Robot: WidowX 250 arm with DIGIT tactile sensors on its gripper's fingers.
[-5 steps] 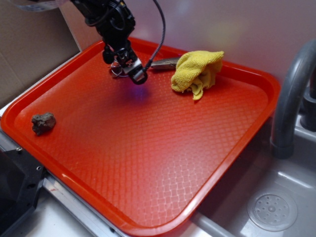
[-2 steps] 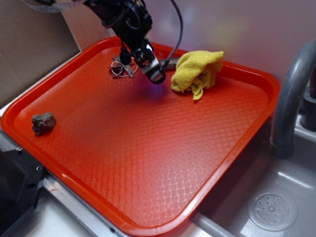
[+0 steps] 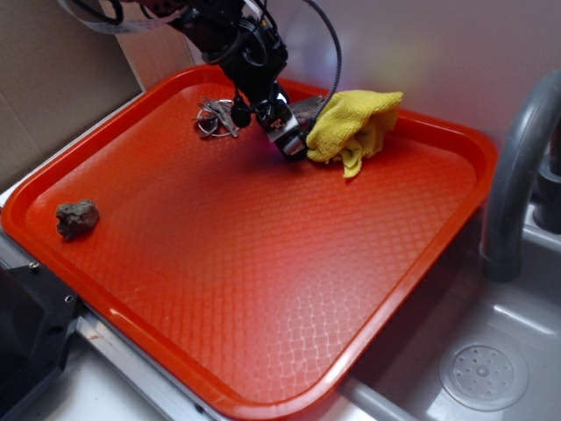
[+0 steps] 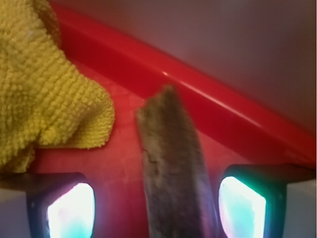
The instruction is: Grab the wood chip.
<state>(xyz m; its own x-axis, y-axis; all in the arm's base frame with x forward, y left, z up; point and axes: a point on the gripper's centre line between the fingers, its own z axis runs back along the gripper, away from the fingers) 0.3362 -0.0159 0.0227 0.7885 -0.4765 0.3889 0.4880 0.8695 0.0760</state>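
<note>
No writing, label, brand, number or sign can be read anywhere in either view. The red tray (image 3: 421, 254) is plain, with only a moulded diamond pattern across its floor, and the yellow cloth (image 3: 355, 127) lying at its far edge shows no tag. The wood chip (image 4: 173, 168) is bare and unmarked.

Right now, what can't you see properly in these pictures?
- Wood chip: its near end runs off the bottom edge of the wrist view; in the exterior view the gripper and yellow cloth hide most of it.
- Keys: too small to count.
- Rock: only in the exterior view.
</note>
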